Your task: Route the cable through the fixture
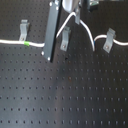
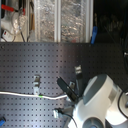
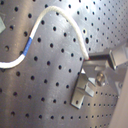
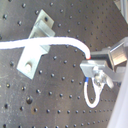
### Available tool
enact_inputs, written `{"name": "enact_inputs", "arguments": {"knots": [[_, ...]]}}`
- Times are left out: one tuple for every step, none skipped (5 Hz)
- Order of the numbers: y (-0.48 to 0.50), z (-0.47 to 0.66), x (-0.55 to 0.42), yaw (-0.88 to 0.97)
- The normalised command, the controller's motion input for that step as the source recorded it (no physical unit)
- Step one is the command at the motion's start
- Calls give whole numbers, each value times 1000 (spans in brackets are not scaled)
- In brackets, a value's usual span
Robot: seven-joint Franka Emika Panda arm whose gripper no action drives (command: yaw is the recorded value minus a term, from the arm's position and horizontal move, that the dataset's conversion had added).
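Note:
The white cable runs from the first exterior view's left edge, past its green band, and goes behind the arm. It then rises to my gripper and drops toward the right clip fixture. The gripper is shut on the cable above the middle clip fixture. In the first wrist view the cable with its blue band ends at the fingertips, above a clip. In the second wrist view the cable passes over a clip.
A third clip stands at the first exterior view's left on the black perforated board. In the second exterior view the white arm body fills the lower right. Shelves with clutter lie beyond the board.

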Motion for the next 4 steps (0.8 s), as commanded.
{"name": "enact_inputs", "arguments": {"knots": [[-264, 58, -701, -29], [-66, 32, -42, 0], [112, 347, -259, -394], [19, 0, -34, -291]]}}
